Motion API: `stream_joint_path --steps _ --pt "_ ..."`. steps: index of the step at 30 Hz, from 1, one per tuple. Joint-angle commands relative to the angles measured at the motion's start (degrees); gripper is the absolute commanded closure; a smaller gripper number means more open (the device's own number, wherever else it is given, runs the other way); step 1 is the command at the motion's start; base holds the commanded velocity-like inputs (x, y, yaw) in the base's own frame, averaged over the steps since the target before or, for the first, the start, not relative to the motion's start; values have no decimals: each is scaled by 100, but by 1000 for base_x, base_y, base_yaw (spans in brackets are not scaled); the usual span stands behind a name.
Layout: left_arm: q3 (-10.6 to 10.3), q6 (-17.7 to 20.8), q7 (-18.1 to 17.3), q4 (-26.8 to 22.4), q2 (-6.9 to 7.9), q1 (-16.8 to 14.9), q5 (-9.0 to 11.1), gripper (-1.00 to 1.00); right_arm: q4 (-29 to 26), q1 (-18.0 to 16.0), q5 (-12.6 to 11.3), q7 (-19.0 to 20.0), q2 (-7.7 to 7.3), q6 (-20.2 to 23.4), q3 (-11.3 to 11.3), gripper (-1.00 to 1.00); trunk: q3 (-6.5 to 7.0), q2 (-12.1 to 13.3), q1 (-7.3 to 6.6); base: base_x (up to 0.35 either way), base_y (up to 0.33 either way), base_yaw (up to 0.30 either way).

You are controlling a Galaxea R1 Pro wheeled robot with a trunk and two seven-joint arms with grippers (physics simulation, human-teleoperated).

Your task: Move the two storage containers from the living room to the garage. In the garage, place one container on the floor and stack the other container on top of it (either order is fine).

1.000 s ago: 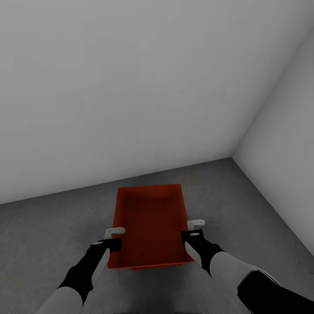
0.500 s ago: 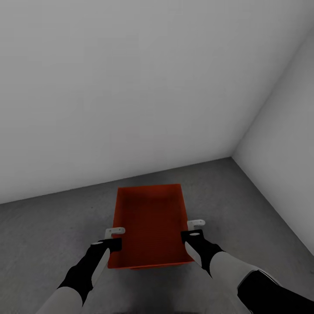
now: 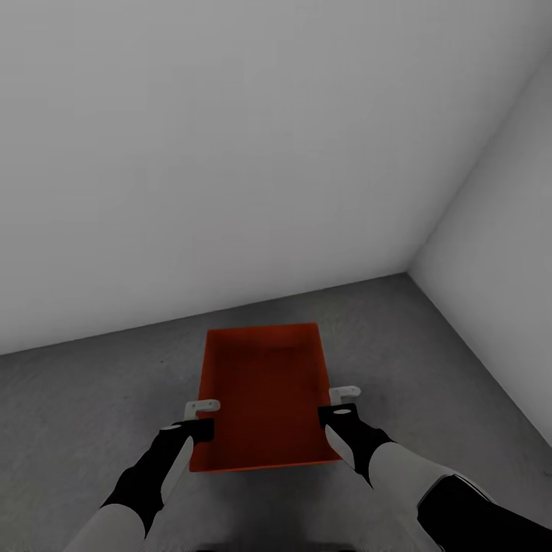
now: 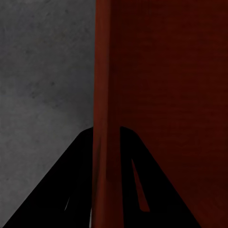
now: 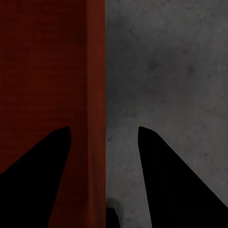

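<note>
An orange-red storage container (image 3: 264,391), open-topped with nothing inside, sits low over the dark grey garage floor (image 3: 84,399), lengthwise away from me. My left gripper (image 3: 201,414) is at its left long wall. In the left wrist view the black fingers (image 4: 78,161) press against both faces of that wall (image 4: 102,71), so the left gripper (image 4: 105,137) is shut on it. My right gripper (image 3: 341,402) is at the right long wall. In the right wrist view it (image 5: 104,130) stands open astride the wall (image 5: 95,71), with a gap on each side.
A plain grey-white wall (image 3: 230,153) rises just beyond the container. A second wall (image 3: 506,268) meets it in a corner at the right. Bare mottled concrete (image 5: 166,71) spreads to both sides of the container.
</note>
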Motion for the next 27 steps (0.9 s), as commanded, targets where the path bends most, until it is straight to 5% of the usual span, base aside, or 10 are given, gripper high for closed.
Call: stream_joint_path --steps 1,27 --pt "-26 -185 111 -18 73 -2 -299 100 2 -2 -255 72 -4 28 139 100 -11 -10 3 0 0 0" --pt "-35 -178 102 -52 64 -3 -298 100 2 -2 -257 72 -4 28 139 100 -13 -10 3 0 0 0"
